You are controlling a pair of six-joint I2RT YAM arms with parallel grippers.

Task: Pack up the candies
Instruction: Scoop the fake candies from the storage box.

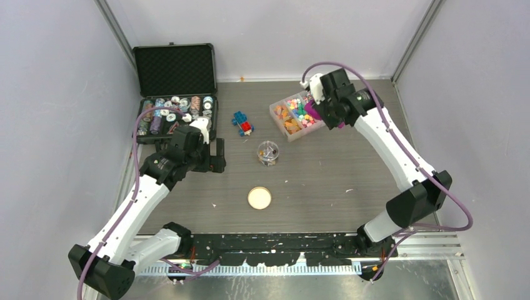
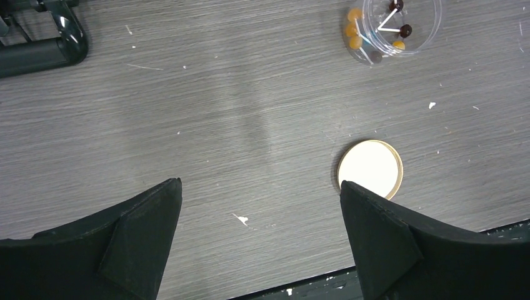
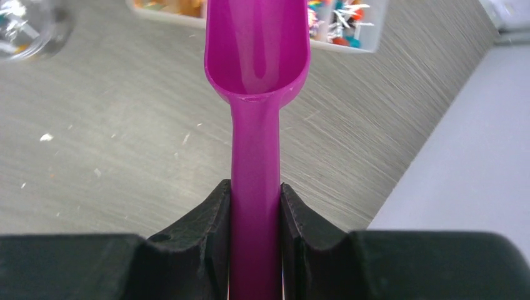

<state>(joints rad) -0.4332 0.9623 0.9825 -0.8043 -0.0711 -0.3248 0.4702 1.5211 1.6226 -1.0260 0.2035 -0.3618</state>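
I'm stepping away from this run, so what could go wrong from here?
1. The right gripper pinches the scoop only by its thin handle; loaded, it might twist and spill candies.
2. The jar stands apart from the tray, so candies could drop on the table on the way.
3. The open left gripper is not steadying the jar, so the scoop could knock it over.

Glossy smooth plastic scoop (image 3: 256, 56); matt wood-grain table (image 2: 219, 94).
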